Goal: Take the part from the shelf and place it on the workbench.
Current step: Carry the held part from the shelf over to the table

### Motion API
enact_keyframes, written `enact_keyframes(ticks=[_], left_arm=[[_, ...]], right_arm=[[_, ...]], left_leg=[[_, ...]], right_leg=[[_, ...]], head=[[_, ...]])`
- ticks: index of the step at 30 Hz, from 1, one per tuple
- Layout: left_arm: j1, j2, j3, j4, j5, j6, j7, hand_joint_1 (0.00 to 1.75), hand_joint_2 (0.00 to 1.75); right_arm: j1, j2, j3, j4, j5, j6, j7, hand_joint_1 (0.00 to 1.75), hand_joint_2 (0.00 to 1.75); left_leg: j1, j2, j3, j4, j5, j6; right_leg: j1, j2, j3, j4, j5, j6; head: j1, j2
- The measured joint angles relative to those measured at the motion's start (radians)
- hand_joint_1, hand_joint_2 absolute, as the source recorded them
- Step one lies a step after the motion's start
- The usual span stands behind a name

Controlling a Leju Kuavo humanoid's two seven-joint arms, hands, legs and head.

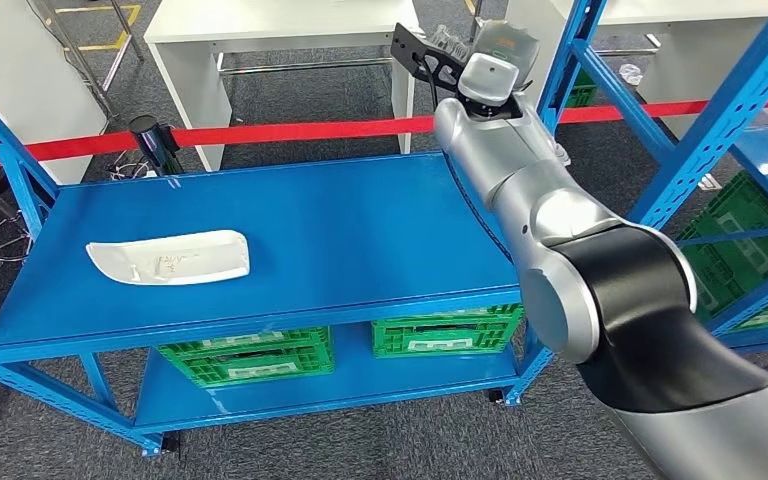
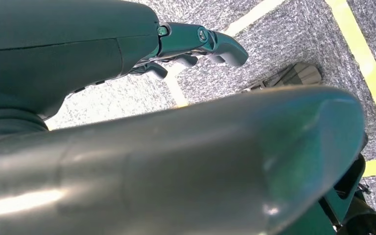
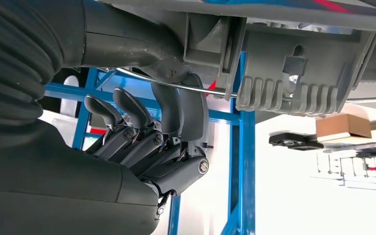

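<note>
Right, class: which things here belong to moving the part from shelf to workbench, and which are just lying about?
Job: grey ribbed part; right hand gripping it; blue bench top, likely the workbench.
Lying about: white curved piece on the bench; green crates beneath; red tape; white tables.

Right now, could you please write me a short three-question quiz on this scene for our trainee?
1. True or false: the white part lies on the lower level of the blue shelf.
2. Where is the dark part? A: flat on the shelf. B: held up in the right hand. C: inside a crate.
3. What colour are the crates under the shelf's top level?

Key: 1 false, it lies on the top level. 2 B. 3 green.
</note>
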Motion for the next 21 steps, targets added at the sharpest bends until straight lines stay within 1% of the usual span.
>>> enact_keyframes(ticks=[3, 4, 5, 6, 7, 8, 9, 10, 11, 12, 13, 14, 15, 16, 17, 18, 20, 21], left_arm=[[0.000, 0.001, 0.000, 0.000, -0.002, 0.000, 0.001, 0.00, 0.00], [0.000, 0.001, 0.000, 0.000, -0.003, 0.000, 0.001, 0.00, 0.00], [0.000, 0.001, 0.000, 0.000, -0.003, 0.000, 0.001, 0.00, 0.00], [0.000, 0.001, 0.000, 0.000, -0.003, 0.000, 0.002, 0.00, 0.00], [0.000, 0.000, 0.000, 0.000, -0.004, 0.000, 0.002, 0.00, 0.00], [0.001, 0.000, 0.000, 0.000, -0.004, 0.000, 0.001, 0.00, 0.00], [0.001, -0.001, 0.000, 0.001, -0.004, 0.000, 0.001, 0.00, 0.00], [0.002, -0.001, 0.000, 0.001, -0.004, 0.000, 0.000, 0.00, 0.00], [0.002, -0.001, 0.000, 0.001, -0.004, 0.000, -0.001, 0.00, 0.00], [0.003, -0.001, 0.000, 0.002, -0.004, 0.000, -0.002, 0.00, 0.00], [0.003, -0.001, 0.000, 0.002, -0.004, 0.000, -0.002, 0.00, 0.00], [0.003, -0.001, 0.000, 0.002, -0.005, 0.000, -0.002, 0.00, 0.00], [0.003, -0.001, 0.000, 0.002, -0.005, 0.000, -0.002, 0.00, 0.00], [0.002, 0.000, 0.000, 0.002, -0.005, 0.000, -0.002, 0.00, 0.00], [0.002, 0.000, 0.000, 0.003, -0.005, 0.000, -0.002, 0.00, 0.00], [0.002, 0.001, 0.000, 0.003, -0.005, 0.000, -0.002, 0.00, 0.00], [0.004, 0.002, 0.000, 0.004, -0.006, 0.000, -0.003, 0.00, 0.00], [0.005, 0.003, 0.000, 0.004, -0.006, 0.000, -0.003, 0.00, 0.00]], right_arm=[[0.000, -0.003, 0.000, 0.003, 0.000, 0.000, 0.002, 1.62, 1.75], [0.000, -0.004, 0.000, 0.004, 0.000, 0.000, 0.003, 1.62, 1.75], [0.000, -0.006, 0.000, 0.004, 0.000, 0.000, 0.004, 1.62, 1.75], [-0.001, -0.009, 0.000, 0.004, 0.000, 0.001, 0.005, 1.62, 1.75], [-0.002, -0.011, 0.000, 0.005, 0.000, 0.001, 0.005, 1.62, 1.75], [-0.002, -0.013, 0.000, 0.005, 0.000, 0.001, 0.005, 1.62, 1.75], [-0.002, -0.014, 0.000, 0.006, 0.000, 0.001, 0.005, 1.62, 1.75], [-0.001, -0.016, 0.000, 0.008, 0.000, 0.001, 0.005, 1.62, 1.75], [0.001, -0.018, 0.000, 0.010, 0.000, 0.001, 0.005, 1.62, 1.75], [0.004, -0.020, 0.000, 0.012, 0.000, 0.001, 0.006, 1.62, 1.75], [0.005, -0.022, 0.000, 0.014, 0.000, 0.001, 0.006, 1.62, 1.75], [0.005, -0.023, 0.000, 0.014, 0.000, 0.001, 0.006, 1.62, 1.75], [0.004, -0.024, 0.000, 0.014, 0.000, 0.001, 0.006, 1.62, 1.75], [0.003, -0.024, 0.000, 0.014, 0.000, 0.000, 0.006, 1.62, 1.75], [0.003, -0.024, 0.000, 0.014, 0.000, -0.001, 0.005, 1.62, 1.75], [0.004, -0.025, 0.000, 0.014, 0.000, -0.002, 0.004, 1.62, 1.75], [0.005, -0.025, 0.000, 0.014, 0.000, -0.004, 0.001, 1.62, 1.75], [0.005, -0.025, 0.000, 0.014, 0.000, -0.004, -0.001, 1.62, 1.75]], left_leg=[[-0.004, 0.000, -0.001, 0.003, 0.001, 0.006], [-0.003, 0.001, -0.001, 0.000, 0.005, 0.009], [0.000, 0.002, 0.000, -0.005, 0.011, 0.013], [0.003, 0.005, 0.000, -0.011, 0.016, 0.018], [0.005, 0.007, 0.000, -0.017, 0.022, 0.022], [0.007, 0.009, -0.002, -0.019, 0.025, 0.025], [0.007, 0.010, -0.006, -0.018, 0.027, 0.027], [0.007, 0.011, -0.010, -0.017, 0.028, 0.027], [0.008, 0.011, -0.014, -0.014, 0.029, 0.026], [0.009, 0.011, -0.018, -0.011, 0.031, 0.024], [0.011, 0.011, -0.022, -0.007, 0.032, 0.021], [0.013, 0.011, -0.027, -0.001, 0.032, 0.017], [0.014, 0.010, -0.034, 0.005, 0.033, 0.011], [0.014, 0.009, -0.039, 0.009, 0.035, 0.004], [0.013, 0.007, -0.044, 0.013, 0.037, -0.004], [0.012, 0.006, -0.048, 0.013, 0.042, -0.012], [0.013, 0.003, -0.055, 0.013, 0.048, -0.028], [0.014, 0.005, -0.062, 0.022, 0.035, -0.035]], right_leg=[[-0.004, 0.000, 0.000, -0.002, 0.004, 0.006], [-0.004, 0.001, 0.000, -0.003, 0.005, 0.009], [-0.004, 0.002, -0.002, 0.000, 0.000, 0.012], [-0.004, 0.003, -0.008, 0.015, -0.015, 0.014], [-0.004, 0.004, -0.021, 0.048, -0.041, 0.016], [-0.005, 0.004, -0.043, 0.102, -0.077, 0.017], [-0.005, 0.004, -0.070, 0.171, -0.113, 0.018], [-0.005, 0.004, -0.095, 0.236, -0.140, 0.019], [-0.006, 0.004, -0.110, 0.277, -0.151, 0.020], [-0.007, 0.003, -0.104, 0.278, -0.141, 0.020], [-0.008, 0.003, -0.079, 0.237, -0.114, 0.021], [-0.010, 0.002, -0.041, 0.168, -0.085, 0.023], [-0.010, 0.003, -0.006, 0.104, -0.064, 0.023], [-0.008, 0.005, 0.015, 0.061, -0.049, 0.020], [-0.007, 0.007, 0.024, 0.038, -0.046, 0.014], [-0.004, 0.010, 0.020, 0.038, -0.045, 0.006], [-0.005, 0.011, 0.009, 0.034, -0.036, -0.012], [-0.005, 0.010, 0.004, 0.032, -0.029, -0.022]], head=[[0.000, 0.000], [0.000, 0.000], [0.000, 0.000], [0.001, 0.000], [0.002, 0.000], [0.003, 0.000], [0.004, 0.000], [0.004, 0.000], [0.004, 0.000], [0.004, 0.000], [0.004, 0.000], [0.004, 0.000], [0.005, 0.000], [0.005, 0.000], [0.004, 0.000], [0.005, 0.000], [0.005, 0.000], [0.005, 0.000]])
